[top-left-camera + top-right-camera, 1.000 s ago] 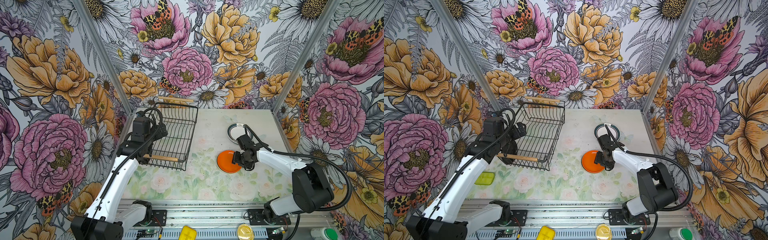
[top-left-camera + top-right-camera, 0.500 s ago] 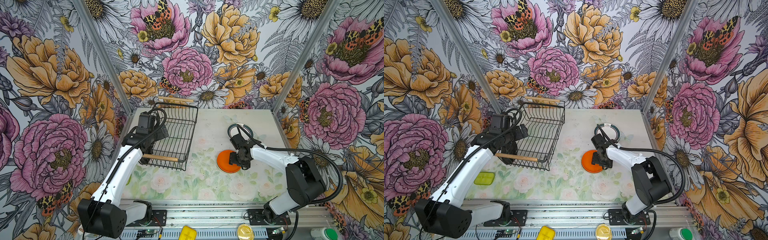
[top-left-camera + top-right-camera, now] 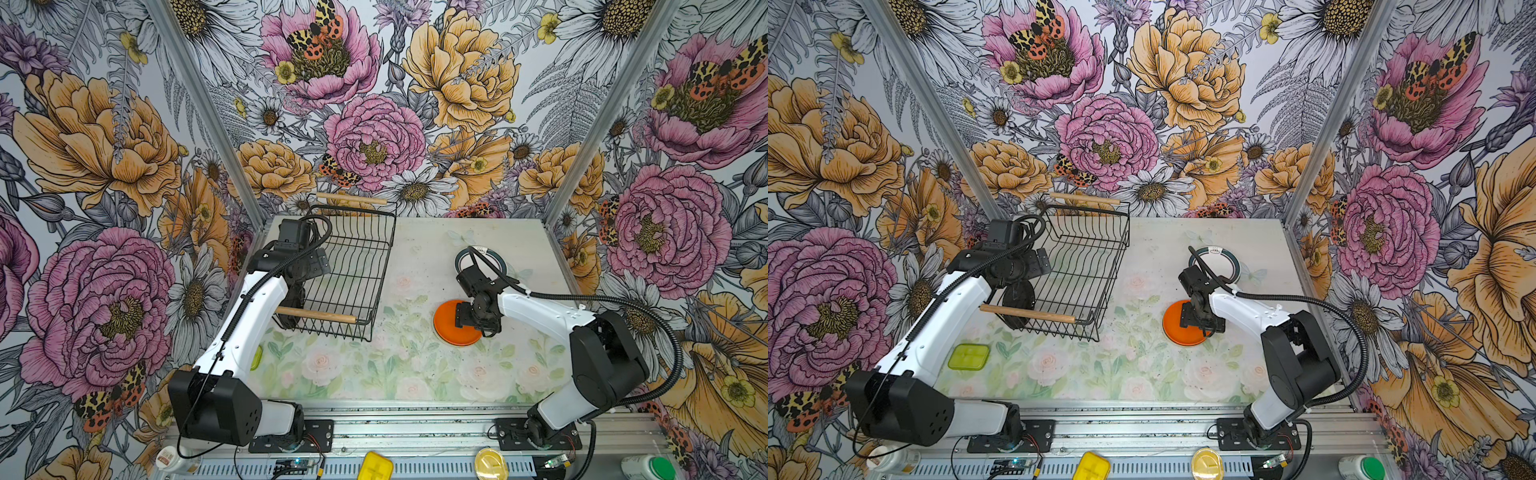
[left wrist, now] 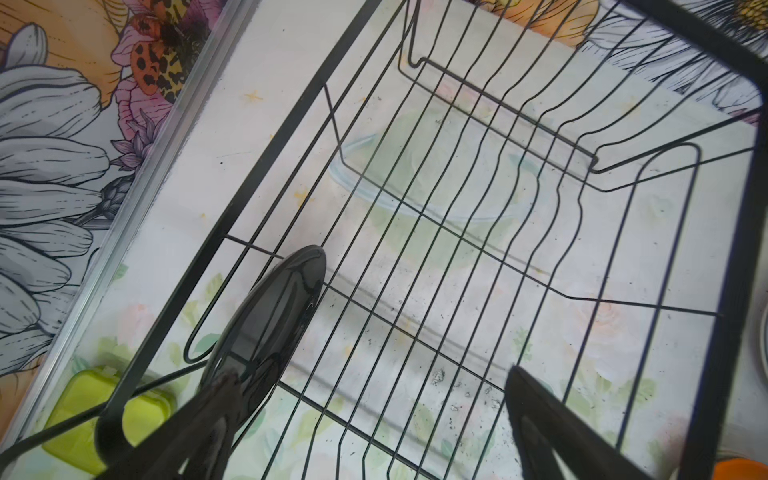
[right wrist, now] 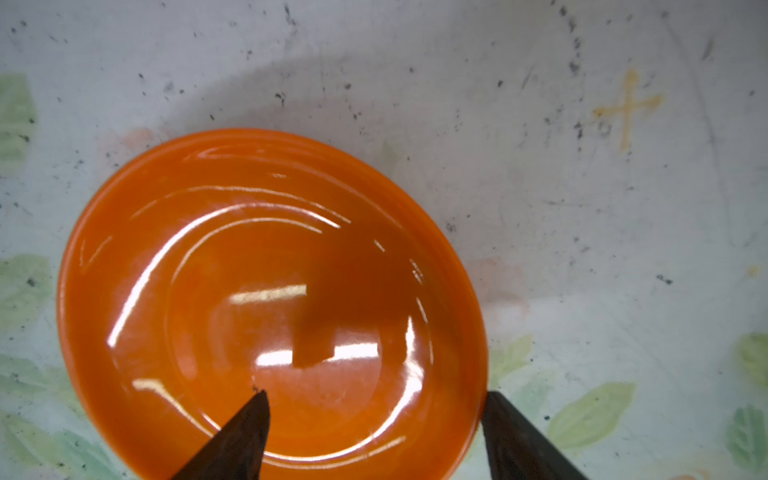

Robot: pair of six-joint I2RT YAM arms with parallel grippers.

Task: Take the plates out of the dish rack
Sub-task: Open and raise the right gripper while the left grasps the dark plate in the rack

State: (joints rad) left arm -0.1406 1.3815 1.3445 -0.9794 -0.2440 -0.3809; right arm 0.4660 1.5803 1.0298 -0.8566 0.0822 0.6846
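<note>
Right pincer [image 5: 374, 395] spread, over glossy round orange plate [image 5: 249, 270]; left pincer [image 4: 370, 372] spread, above black wire dish rack [image 4: 250, 195]

Bare table [image 3: 409, 266] lies between the dish rack [image 3: 353, 274] and the orange plate [image 3: 446, 332]. Inside the rack only a black plate [image 4: 270, 324] stands on edge in the corner by the near wooden handle [image 3: 316, 314]; the remaining wire floor is open under the left gripper [image 4: 370, 372], whose spread jaws have one finger just beside that plate. The right gripper [image 5: 374, 392] straddles the orange plate's rim, jaws apart
</note>
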